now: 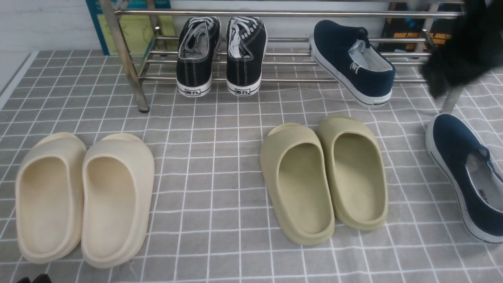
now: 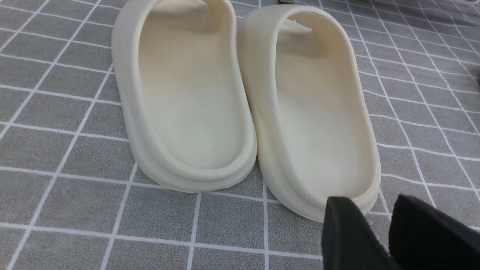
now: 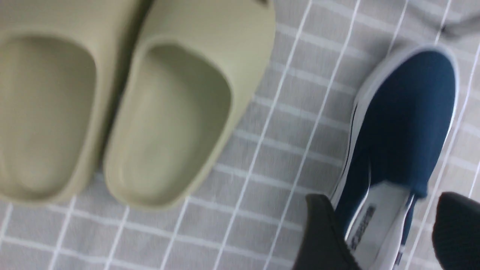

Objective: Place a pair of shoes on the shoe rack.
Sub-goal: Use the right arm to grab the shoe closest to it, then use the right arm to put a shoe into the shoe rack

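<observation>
On the rack [image 1: 283,80], navy shoe [image 1: 346,55] points toe back-left, mate [image 1: 454,157] parallel on cloth [image 1: 220,177]; left claw [image 2: 371,205], right claw [image 3: 382,198] gape.

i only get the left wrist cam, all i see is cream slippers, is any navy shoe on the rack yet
Observer: Yes, one navy shoe sits at an angle on the shoe rack, to the right of the black sneakers.
Operator: wheres the second one
Observer: The second navy shoe lies on the checked cloth at the far right, in front of the rack.
Operator: right hand holding anything
Observer: No, the right hand is open and empty.
</observation>
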You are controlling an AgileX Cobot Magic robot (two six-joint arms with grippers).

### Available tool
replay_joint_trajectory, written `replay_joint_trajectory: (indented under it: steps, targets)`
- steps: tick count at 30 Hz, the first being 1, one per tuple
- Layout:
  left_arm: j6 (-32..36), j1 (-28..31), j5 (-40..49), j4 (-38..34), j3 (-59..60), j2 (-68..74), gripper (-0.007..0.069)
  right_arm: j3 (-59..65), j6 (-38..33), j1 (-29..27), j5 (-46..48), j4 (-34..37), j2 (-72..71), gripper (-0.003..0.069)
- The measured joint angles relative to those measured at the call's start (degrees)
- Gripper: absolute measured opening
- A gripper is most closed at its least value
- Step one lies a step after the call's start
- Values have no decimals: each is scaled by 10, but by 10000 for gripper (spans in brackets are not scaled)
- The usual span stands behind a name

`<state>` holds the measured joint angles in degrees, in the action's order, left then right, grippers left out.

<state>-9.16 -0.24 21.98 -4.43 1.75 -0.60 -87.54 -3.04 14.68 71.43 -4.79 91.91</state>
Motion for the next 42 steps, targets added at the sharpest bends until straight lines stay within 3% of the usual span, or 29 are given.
replay_joint_trajectory:
  steps: [5, 10, 18, 24, 28, 30, 33, 38, 42]
  targets:
    - [0, 0, 0, 0, 0, 0, 197, 150, 30, -39, -6, -1, -45, 422]
    - [0, 0, 0, 0, 0, 0, 197, 287, 75, -97, -113, -5, -62, 422]
    - [0, 0, 0, 0, 0, 0, 197, 337, 86, -106, -253, -11, -47, 422]
    - [0, 0, 0, 0, 0, 0, 200, 337, 86, -106, -280, -18, 1, 402]
    - [0, 0, 0, 0, 0, 0, 206, 337, 86, -106, -291, -21, 36, 295]
    - [0, 0, 0, 0, 0, 0, 208, 337, 84, -106, -295, -18, 40, 156]
    - [0, 0, 0, 0, 0, 0, 211, 333, 82, -105, -281, -15, 32, 41]
    - [0, 0, 0, 0, 0, 0, 218, 304, 74, -87, -194, -10, -34, 38]
    - [0, 0, 0, 0, 0, 0, 222, 264, 41, -76, -183, 20, -77, 38]
